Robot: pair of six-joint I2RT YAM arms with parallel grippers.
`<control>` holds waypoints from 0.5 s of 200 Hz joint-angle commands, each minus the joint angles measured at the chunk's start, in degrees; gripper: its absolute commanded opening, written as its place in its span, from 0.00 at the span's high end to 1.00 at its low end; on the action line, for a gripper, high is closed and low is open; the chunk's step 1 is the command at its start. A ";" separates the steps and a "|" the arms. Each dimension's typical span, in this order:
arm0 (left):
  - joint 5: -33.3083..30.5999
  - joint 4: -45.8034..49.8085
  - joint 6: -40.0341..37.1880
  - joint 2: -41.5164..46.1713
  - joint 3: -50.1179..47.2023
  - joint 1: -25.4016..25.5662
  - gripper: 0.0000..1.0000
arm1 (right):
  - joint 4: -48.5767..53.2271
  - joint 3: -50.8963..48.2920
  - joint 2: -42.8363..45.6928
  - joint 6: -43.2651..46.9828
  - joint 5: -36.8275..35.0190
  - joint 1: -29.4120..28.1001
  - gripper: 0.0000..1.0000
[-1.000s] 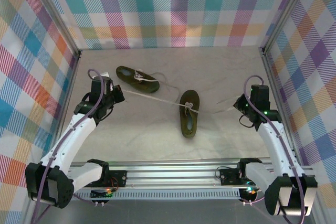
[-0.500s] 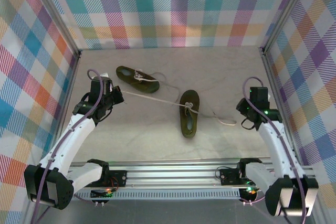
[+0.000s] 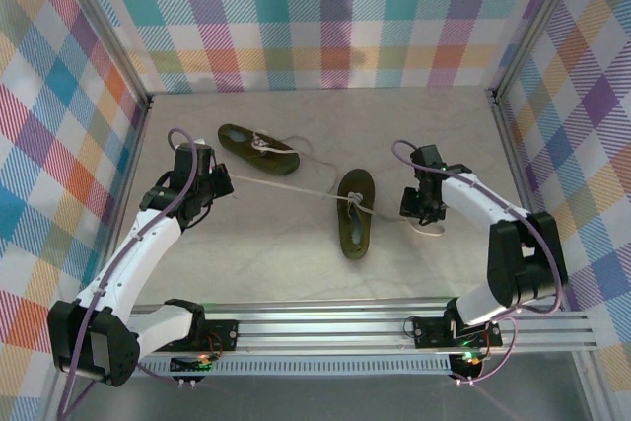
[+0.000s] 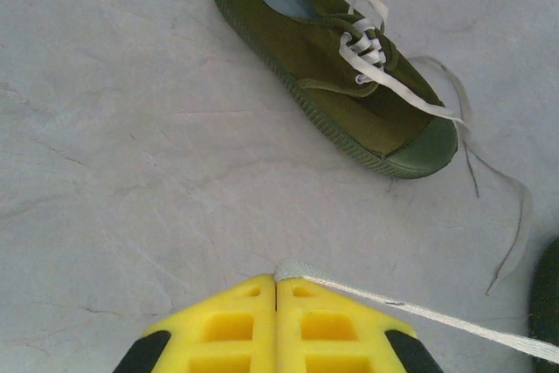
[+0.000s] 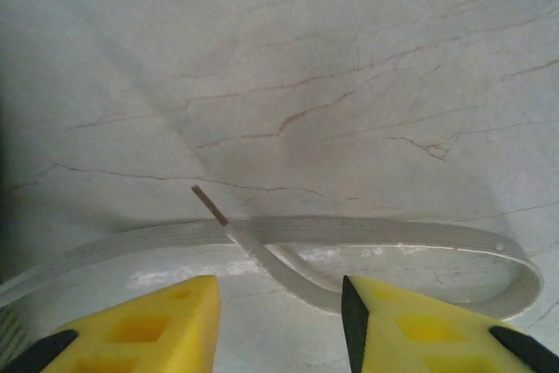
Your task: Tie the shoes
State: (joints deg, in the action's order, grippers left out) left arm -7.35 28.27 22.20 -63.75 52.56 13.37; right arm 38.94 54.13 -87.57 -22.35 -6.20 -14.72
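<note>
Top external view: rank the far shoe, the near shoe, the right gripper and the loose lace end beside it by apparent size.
1. far shoe and near shoe, equal: they look alike.
2. right gripper.
3. loose lace end, smallest.

A pale marble-patterned tabletop [image 5: 288,58] spreads ahead of the right fingers [image 5: 419,329], and thin brown veins [image 5: 306,115] cross it beyond their tips. Far past them rise pastel plaid walls [image 3: 325,17] with aluminium posts [image 3: 104,27] at the corners. Behind them runs a slotted aluminium rail [image 3: 325,327].
</note>
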 commanded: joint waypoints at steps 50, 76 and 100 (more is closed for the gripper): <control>0.29 0.53 0.74 -0.61 1.60 0.17 1.00 | 1.48 2.65 -6.89 1.41 -0.46 -1.08 0.62; 0.17 0.64 0.78 -0.80 1.65 0.17 1.00 | 2.14 3.54 -8.25 1.05 -1.43 -1.27 0.64; 0.14 0.63 0.74 -0.84 1.72 0.17 1.00 | 3.13 4.34 -9.29 0.92 -1.31 -1.49 0.67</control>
State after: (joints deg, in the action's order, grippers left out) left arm -7.29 28.40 22.70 -64.45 52.56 13.37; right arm 39.77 56.49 -95.83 -21.54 -6.87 -15.75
